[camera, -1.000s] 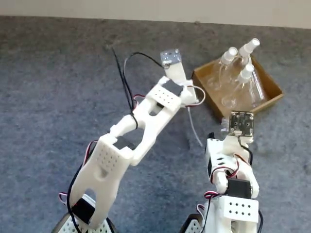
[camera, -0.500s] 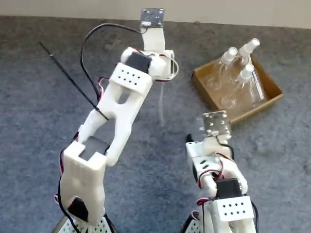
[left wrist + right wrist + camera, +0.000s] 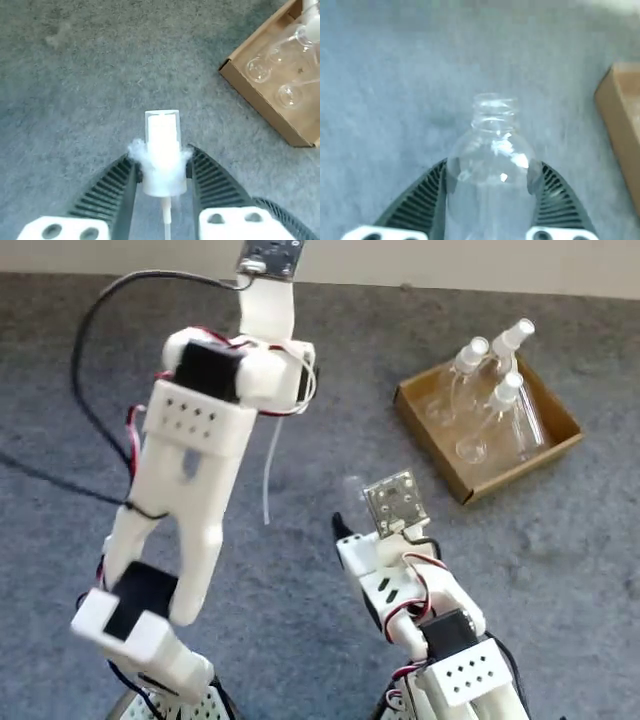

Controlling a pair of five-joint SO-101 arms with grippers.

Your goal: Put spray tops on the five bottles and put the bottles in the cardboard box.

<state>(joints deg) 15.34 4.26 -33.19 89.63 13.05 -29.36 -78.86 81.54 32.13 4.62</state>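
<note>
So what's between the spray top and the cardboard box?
Just bare grey carpet. The left wrist view shows it: the left gripper holds the spray top, and the cardboard box lies farther off.

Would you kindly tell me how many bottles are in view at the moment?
5. Four bottles lie in the cardboard box; one open-necked bottle is held in the right gripper. Another may be hidden behind the arms.

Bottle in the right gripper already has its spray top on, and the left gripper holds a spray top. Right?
No. The bottle in the right gripper has a bare, open neck, as the right wrist view shows. The left gripper does hold a spray top.
</note>
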